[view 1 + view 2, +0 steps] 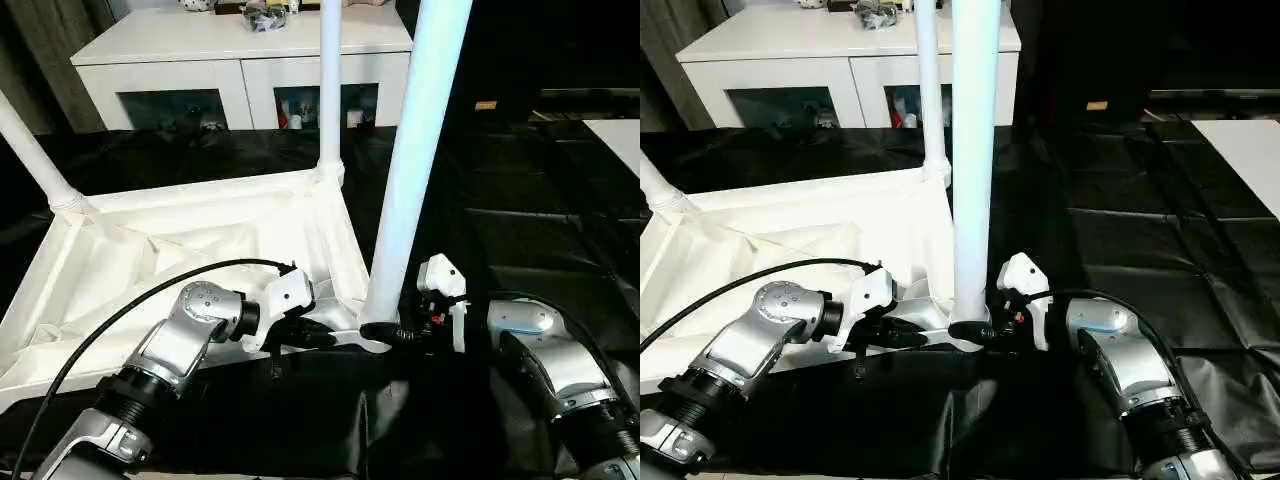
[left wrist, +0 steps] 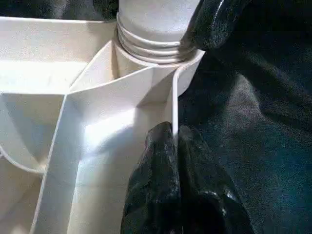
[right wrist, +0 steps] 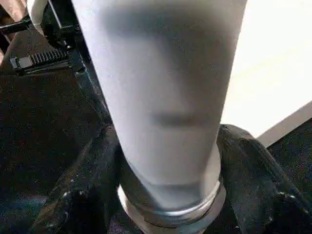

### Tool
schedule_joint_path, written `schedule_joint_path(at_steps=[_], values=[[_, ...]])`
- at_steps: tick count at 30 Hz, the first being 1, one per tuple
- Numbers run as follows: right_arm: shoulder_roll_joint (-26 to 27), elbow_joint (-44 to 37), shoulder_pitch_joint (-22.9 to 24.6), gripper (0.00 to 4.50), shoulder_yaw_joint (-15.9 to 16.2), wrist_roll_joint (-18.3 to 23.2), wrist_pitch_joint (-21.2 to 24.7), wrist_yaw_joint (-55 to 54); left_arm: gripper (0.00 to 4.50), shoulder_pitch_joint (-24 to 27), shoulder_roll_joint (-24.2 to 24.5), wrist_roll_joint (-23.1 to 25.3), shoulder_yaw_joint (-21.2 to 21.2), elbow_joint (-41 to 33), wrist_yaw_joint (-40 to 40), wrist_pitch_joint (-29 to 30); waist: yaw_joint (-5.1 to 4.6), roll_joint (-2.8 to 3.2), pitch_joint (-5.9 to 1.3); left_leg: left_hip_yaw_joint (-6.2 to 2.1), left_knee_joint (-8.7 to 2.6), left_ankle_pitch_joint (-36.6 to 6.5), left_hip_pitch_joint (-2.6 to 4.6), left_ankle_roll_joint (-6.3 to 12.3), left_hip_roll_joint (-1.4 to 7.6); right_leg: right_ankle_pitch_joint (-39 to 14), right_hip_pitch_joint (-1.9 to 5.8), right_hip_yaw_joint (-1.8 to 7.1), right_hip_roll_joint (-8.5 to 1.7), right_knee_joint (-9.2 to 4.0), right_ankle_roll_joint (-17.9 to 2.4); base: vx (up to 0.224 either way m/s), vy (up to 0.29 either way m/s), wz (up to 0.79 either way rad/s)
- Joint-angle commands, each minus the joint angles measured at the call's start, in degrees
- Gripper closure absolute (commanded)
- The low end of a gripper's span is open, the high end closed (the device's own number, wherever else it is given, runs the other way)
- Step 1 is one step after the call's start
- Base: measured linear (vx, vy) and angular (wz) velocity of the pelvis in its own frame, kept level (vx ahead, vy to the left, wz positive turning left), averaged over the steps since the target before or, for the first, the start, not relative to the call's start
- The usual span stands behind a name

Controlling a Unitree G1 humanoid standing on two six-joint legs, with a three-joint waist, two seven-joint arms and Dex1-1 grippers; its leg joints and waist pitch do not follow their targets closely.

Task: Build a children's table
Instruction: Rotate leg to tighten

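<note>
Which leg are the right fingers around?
The near-corner leg, with the right gripper at its base; the far-corner leg and left leg stand untouched.

White plastic ribbed tabletop (image 1: pixel 200 235) and white tapered tube legs (image 1: pixel 420 150) lie on a glossy black sheet (image 1: pixel 520 240); white glass-door cabinet (image 1: pixel 240 60) behind; silver forearms (image 1: pixel 180 345).

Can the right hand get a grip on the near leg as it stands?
Probably yes: the right hand already has a finger on each side of the near leg just above the corner socket, with nothing between them.
</note>
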Motion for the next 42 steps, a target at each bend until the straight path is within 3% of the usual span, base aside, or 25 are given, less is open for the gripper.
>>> schedule_joint_path(at_steps=[1,4,7,9,11,14,16,17,18,20,23,24,28,29,30,32,34,35,36,38,40,42], values=[[-0.3,0.8,-0.4,1.90,1.7,-1.0,-0.3,1.3,4.50,1.1,0.3,-0.3,-0.5,0.2,-0.6,0.7,-0.01,-1.23,-3.26,-0.92,-3.55,-8.5,0.32,6.25,3.10,-6.4,2.64,2.40,-3.30,-3.35,-15.2,0.000,0.000,0.00],[1.4,2.6,-0.7,1.91,0.9,-2.2,-0.1,-3.0,4.50,0.9,0.0,0.4,-0.2,1.1,1.1,1.6,-0.04,-1.29,-3.32,-0.91,-3.49,-8.1,0.32,6.31,3.08,-5.7,2.63,2.40,-3.27,-3.27,-15.3,0.000,0.000,0.00],[3.8,5.1,-1.2,1.91,0.0,-4.1,0.1,-9.4,4.50,0.0,-1.3,1.6,0.5,3.2,5.1,2.3,-0.55,-1.34,-2.73,-0.92,-3.97,-12.0,0.37,4.46,2.93,-11.8,2.39,2.36,-3.22,-3.93,-14.5,0.000,0.000,0.00],[7.7,7.2,-1.4,1.91,-1.4,-5.3,1.5,-17.7,4.50,-1.9,-3.9,3.1,1.9,7.0,11.8,3.2,-1.10,-1.38,-2.43,-1.11,-4.34,-16.9,0.99,1.64,2.88,-20.5,2.13,2.45,-3.42,-4.86,-12.2,0.000,0.000,0.00],[8.8,7.7,-1.4,1.91,-1.8,-5.6,1.9,-19.9,4.50,-2.5,-4.7,3.5,2.3,8.2,13.7,3.4,-1.44,-1.45,-2.46,-1.41,-4.56,-18.3,0.99,0.60,2.84,-22.2,2.11,2.46,-3.36,-4.98,-11.0,0.000,0.000,0.00],[15.1,9.7,-1.8,1.91,-4.8,-6.4,4.2,-33.1,4.50,-5.6,-9.2,4.3,5.2,13.3,25.0,6.0,-2.09,-1.12,-2.24,-1.46,-4.76,-20.5,0.99,-0.28,2.65,-24.7,1.72,2.50,-3.34,-5.36,-9.7,0.000,0.000,0.00],[16.9,10.6,-2.0,1.91,-5.9,-6.6,4.7,-37.2,4.50,-6.5,-10.6,4.5,6.2,14.8,28.5,6.7,-2.15,-1.31,-2.30,-1.66,-4.83,-21.2,1.11,-0.60,2.59,-26.2,1.81,2.35,-3.42,-5.59,-9.0,0.000,0.000,0.00],[20.5,13.0,-3.0,1.91,-6.8,-8.2,4.7,-45.8,4.50,-8.4,-13.4,4.5,7.9,18.1,35.2,7.2,-2.35,-1.03,-2.06,-1.74,-4.88,-22.5,1.09,-0.85,2.37,-29.0,1.52,2.23,-3.42,-6.01,-7.8,0.000,0.000,0.00],[21.0,13.4,-3.1,1.91,-6.9,-8.5,4.5,-46.9,4.50,-8.7,-13.8,4.5,8.1,18.6,36.0,7.3,-2.56,-1.23,-2.05,-1.88,-4.82,-24.1,1.54,-1.43,2.25,-31.4,1.25,2.03,-3.42,-6.40,-6.9,0.000,0.000,0.00],[24.0,16.0,-4.1,1.91,-7.4,-9.5,2.9,-52.9,4.50,-10.2,-15.9,4.6,9.0,21.3,40.4,6.4,-2.61,-1.26,-2.09,-2.04,-4.85,-24.2,1.36,-1.26,2.09,-32.5,1.45,1.90,-3.56,-6.58,-6.1,0.000,0.000,0.00],[26.5,18.7,-5.2,1.91,-8.7,-8.8,1.7,-56.1,4.50,-11.3,-17.1,5.1,9.2,23.5,41.9,5.2,-2.92,-1.02,-2.33,-2.06,-5.21,-23.8,1.26,0.03,2.20,-28.9,1.39,1.97,-3.43,-6.79,-6.2,0.000,0.000,0.00],[27.3,19.4,-5.7,1.36,-9.1,-8.4,0.9,-56.2,4.50,-11.7,-17.4,5.3,9.2,24.3,42.2,4.5,-3.01,-1.07,-2.37,-2.00,-5.20,-24.0,1.26,0.34,2.15,-28.2,1.38,2.03,-3.41,-6.77,-6.5,0.000,0.000,0.00],[27.4,18.7,-6.5,1.01,-8.8,-8.8,-1.1,-54.4,4.50,-11.9,-17.0,5.7,8.2,23.9,39.7,3.7,-3.32,-1.00,-2.30,-2.00,-5.24,-24.3,0.95,0.97,2.10,-28.0,1.52,2.02,-3.44,-6.68,-6.7,0.000,0.000,0.00],[27.1,18.2,-6.7,0.87,-8.7,-8.6,-1.3,-53.0,4.50,-11.7,-16.5,5.8,7.7,23.3,38.2,3.5,-3.76,-0.69,-2.68,-2.62,-5.70,-22.1,-0.33,0.93,2.37,-24.3,2.66,1.77,-3.55,-5.89,-7.0,0.000,0.000,0.00],[26.8,17.9,-7.0,0.87,-8.5,-8.7,-1.4,-51.8,4.50,-11.6,-16.2,5.9,7.4,23.1,37.3,3.3,-4.07,-0.68,-2.53,-2.65,-5.74,-21.9,-0.41,0.95,2.51,-21.9,2.47,1.70,-3.42,-5.84,-7.6,0.000,0.000,0.00],[25.5,16.8,-7.1,0.70,-7.7,-8.8,-1.6,-49.3,4.50,-11.1,-15.4,6.0,6.6,22.3,35.0,2.5,-4.06,-1.01,-2.66,-2.21,-5.27,-23.2,0.43,1.30,2.39,-20.4,1.95,1.98,-3.49,-6.00,-9.4,0.000,0.000,0.00],[25.5,16.8,-7.1,0.70,-7.7,-8.8,-1.6,-49.3,4.50,-11.1,-15.4,6.0,6.6,22.3,35.0,2.5,-3.97,-1.00,-2.59,-1.92,-5.06,-21.8,0.43,2.14,2.37,-20.2,1.93,2.18,-3.67,-6.03,-10.6,0.000,0.000,0.00],[20.7,13.3,-6.5,0.70,-4.8,-8.4,-1.9,-40.1,4.50,-9.4,-13.0,5.6,4.8,19.9,29.0,2.5,-3.75,-0.91,-2.64,-1.87,-4.98,-21.0,0.50,2.56,2.43,-20.1,2.03,2.18,-3.67,-5.99,-10.8,0.000,0.000,0.00],[20.7,13.3,-6.5,0.70,-4.8,-8.4,-1.9,-40.1,4.50,-9.4,-13.0,5.6,4.8,19.9,29.0,2.5,-3.75,-1.04,-2.77,-1.88,-4.96,-18.8,-0.19,3.47,2.51,-17.7,2.52,2.17,-3.54,-5.54,-11.0,0.000,0.000,0.00],[13.3,8.4,-4.0,0.70,-0.9,-7.2,-4.2,-25.5,4.50,-7.3,-9.5,4.9,2.4,17.3,20.1,1.9,-3.47,-0.83,-2.78,-1.75,-4.80,-18.2,-0.02,4.07,2.64,-16.7,2.45,2.23,-3.59,-5.56,-11.2,0.000,0.000,0.00],[11.5,7.2,-3.3,0.70,-0.1,-7.0,-5.0,-22.4,4.50,-6.9,-8.6,4.9,2.0,16.9,18.4,2.0,-3.02,-1.07,-2.91,-1.32,-4.41,-16.0,0.12,5.65,2.61,-15.1,2.44,2.36,-3.69,-5.47,-12.0,0.026,-0.018,0.02],[6.6,3.9,-1.5,0.70,0.5,-6.7,-6.3,-15.9,4.50,-5.3,-5.2,3.9,0.5,13.7,10.9,1.1,-2.55,-1.00,-3.22,-1.26,-4.09,-11.2,-0.05,6.62,2.88,-9.3,2.71,2.32,-3.57,-4.72,-13.8,0.052,-0.035,0.04]])
